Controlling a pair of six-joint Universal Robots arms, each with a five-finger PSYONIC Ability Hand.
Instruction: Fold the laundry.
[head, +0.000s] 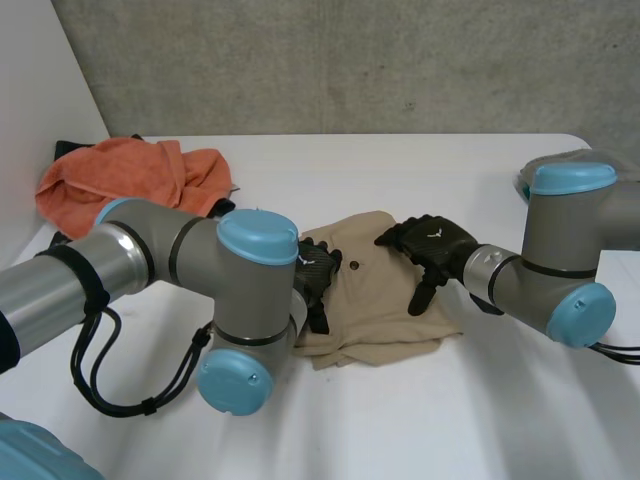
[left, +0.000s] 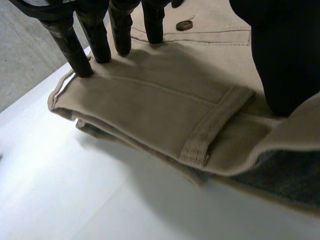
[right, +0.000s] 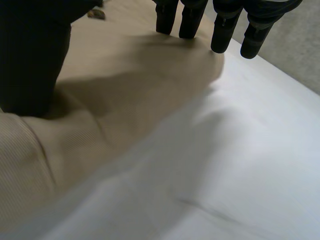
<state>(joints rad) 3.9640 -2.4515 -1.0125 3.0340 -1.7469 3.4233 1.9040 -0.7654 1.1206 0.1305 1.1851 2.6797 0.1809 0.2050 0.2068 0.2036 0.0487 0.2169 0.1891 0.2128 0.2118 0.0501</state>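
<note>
A folded beige garment (head: 375, 305) lies in the middle of the white table (head: 480, 420). My left hand (head: 318, 275) rests on its left part, open. In the left wrist view its straight fingers (left: 95, 37) press down on the beige cloth (left: 150, 105) near an edge, beside a belt loop (left: 215, 127) and a dark button (left: 184, 25). My right hand (head: 435, 245) lies on the garment's right part, also open. In the right wrist view its straight fingers (right: 222, 27) reach the rim of the cloth (right: 125, 90), and its thumb (right: 30, 60) sits on the fabric.
An orange towel (head: 130, 180) is heaped at the back left by the wall. A grey cloth (head: 585, 158) shows behind my right arm at the far right. Bare white table stretches in front of the garment and behind it.
</note>
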